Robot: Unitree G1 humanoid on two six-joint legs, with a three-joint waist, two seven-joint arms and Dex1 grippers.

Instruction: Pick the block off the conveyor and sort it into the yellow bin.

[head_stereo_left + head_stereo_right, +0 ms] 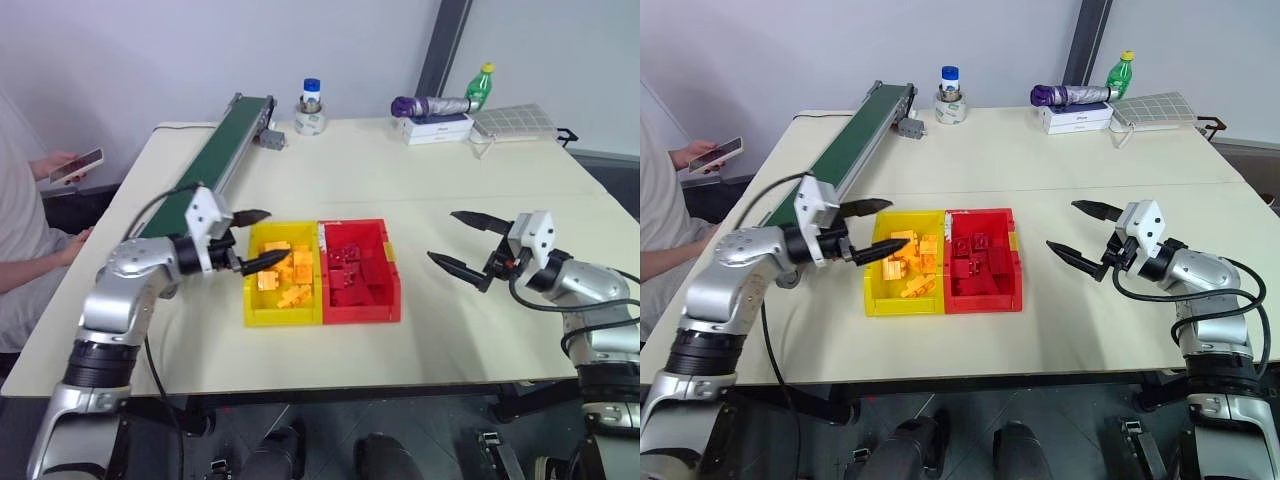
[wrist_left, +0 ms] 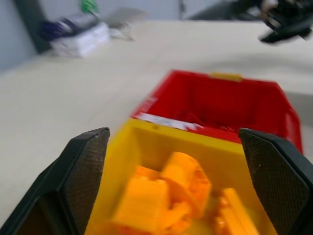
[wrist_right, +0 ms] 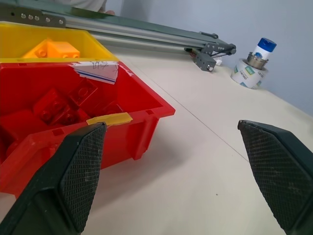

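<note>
The left gripper (image 1: 251, 240) is being held just over the left edge of the yellow bin (image 1: 254, 306), with its jaws spread wide and nothing pinched between them. In the left wrist view a yellow-orange block (image 2: 183, 182) is being shown between the two spread fingers (image 2: 80, 178), lying among other orange bricks (image 1: 292, 278) inside the yellow bin; whether it is resting or dropping cannot be told, since that picture is blurred. The yellow bin is being kept touching the red bin (image 1: 392, 290) on its right side, and dark red bricks (image 1: 350, 276) are being held in the red bin. The conveyor (image 1: 213, 160) is being seen running from near the left gripper toward the far side of the counter (image 1: 420, 190), with no block lying on its green belt. The right gripper (image 1: 464, 243) is being held above the bare counter, well to the right of the red bin, its jaws spread apart and empty. At the far edge of the counter a small jar (image 1: 311, 107), a green bottle (image 1: 480, 86) and a folded umbrella (image 1: 432, 105) are being kept. A person's hand with a phone (image 1: 76, 164) is being seen beside the counter on the left.
</note>
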